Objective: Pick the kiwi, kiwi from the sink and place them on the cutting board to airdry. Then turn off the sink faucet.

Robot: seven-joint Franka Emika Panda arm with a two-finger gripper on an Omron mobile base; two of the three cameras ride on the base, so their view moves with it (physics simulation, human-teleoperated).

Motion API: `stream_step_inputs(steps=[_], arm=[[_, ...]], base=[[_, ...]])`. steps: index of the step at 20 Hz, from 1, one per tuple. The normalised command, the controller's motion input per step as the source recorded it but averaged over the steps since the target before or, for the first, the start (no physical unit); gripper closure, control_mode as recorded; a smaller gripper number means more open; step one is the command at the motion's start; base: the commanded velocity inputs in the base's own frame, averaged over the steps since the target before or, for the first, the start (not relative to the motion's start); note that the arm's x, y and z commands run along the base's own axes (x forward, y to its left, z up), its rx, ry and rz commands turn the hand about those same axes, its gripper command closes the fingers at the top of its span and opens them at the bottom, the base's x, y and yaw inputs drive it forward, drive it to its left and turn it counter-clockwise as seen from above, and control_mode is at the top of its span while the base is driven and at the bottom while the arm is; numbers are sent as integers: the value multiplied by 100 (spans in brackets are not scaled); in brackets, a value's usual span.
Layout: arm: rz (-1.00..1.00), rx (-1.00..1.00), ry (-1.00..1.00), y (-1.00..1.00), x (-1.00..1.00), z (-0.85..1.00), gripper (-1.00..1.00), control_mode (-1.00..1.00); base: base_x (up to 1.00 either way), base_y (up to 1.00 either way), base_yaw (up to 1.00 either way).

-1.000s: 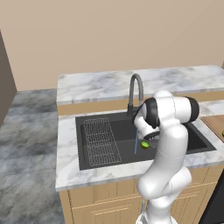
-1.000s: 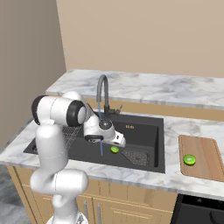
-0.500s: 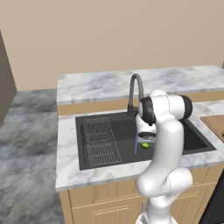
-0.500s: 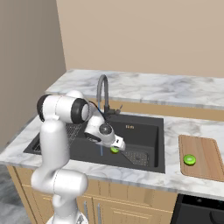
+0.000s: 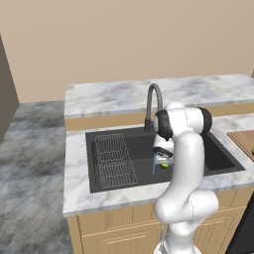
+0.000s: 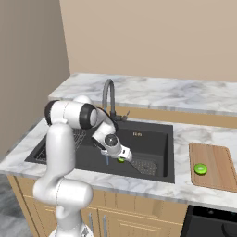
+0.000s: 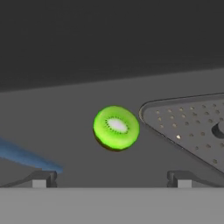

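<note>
Hand view: the gripper [image 7: 111, 177] has its jaws wide apart, with bare dark sink [image 7: 65, 109] floor between them. One kiwi [image 7: 116, 128] lies in the sink just beside the drain grate [image 7: 192, 127], showing a bright green cut face with a pale middle. The other kiwi [image 6: 200, 169] sits on the cutting board [image 6: 210, 152], well apart from the sink.
</note>
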Motion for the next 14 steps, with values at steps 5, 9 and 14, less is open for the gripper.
stream_step_inputs(steps=[5,9,14], arm=[[0,0,0,0,27,-12,-100,-100],[0,0,0,-5,34,-10,-100,-100],[0,0,0,-9,37,-14,-100,-100]], base=[[0,0,0],[0,0,0],[0,0,0]])
